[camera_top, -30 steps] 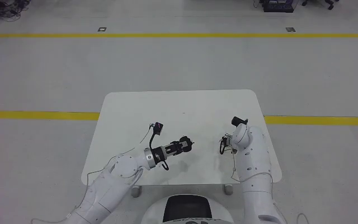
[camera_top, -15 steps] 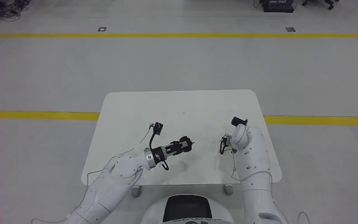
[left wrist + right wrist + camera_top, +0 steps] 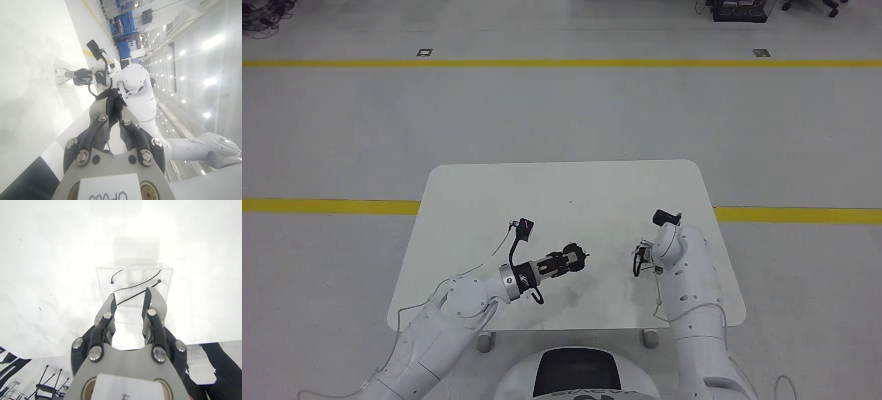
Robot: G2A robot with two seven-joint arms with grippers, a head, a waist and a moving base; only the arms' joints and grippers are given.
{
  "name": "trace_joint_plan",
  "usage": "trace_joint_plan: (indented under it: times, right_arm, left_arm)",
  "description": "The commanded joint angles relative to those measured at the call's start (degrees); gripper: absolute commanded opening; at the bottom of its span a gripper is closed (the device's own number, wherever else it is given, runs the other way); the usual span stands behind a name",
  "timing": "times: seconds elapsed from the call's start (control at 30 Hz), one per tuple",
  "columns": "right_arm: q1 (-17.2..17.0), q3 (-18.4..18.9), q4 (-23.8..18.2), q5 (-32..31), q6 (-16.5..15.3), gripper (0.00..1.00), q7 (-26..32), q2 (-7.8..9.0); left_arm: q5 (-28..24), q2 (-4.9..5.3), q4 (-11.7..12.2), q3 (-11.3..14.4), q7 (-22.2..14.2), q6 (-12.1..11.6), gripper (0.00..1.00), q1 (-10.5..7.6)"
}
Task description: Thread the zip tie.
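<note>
Gaping R jaws frame zip tie [image 3: 132, 297] in clear box [image 3: 99, 281] just beyond; L jaws pinched closed.

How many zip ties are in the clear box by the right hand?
2 for sure, both in the clear box before the open right hand: a curled zip tie and a long zip tie. A third strand between them may be another, its head hidden.

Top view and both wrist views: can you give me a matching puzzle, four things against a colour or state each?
1 left gripper
2 right gripper
3 clear box
4 table

a fingers open
b white
c fingers shut on a zip tie
d holds black zip ties

Pairs: 1c, 2a, 3d, 4b
</note>
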Motion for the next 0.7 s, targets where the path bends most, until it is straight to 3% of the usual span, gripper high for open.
trace_joint_plan:
  times: [0.0,0.67]
  right_arm:
    - [0.19,-0.03,0.45,0.0,0.0,0.31,-0.1,0.03]
    - [2.38,1.25,6.05,0.0,0.0,0.27,-4.12,-0.1]
  left_arm:
    - [0.0,0.0,0.0,0.0,0.0,0.0,0.0,0.0]
    - [0.0,0.0,0.0,0.0,0.0,0.0,0.0,0.0]
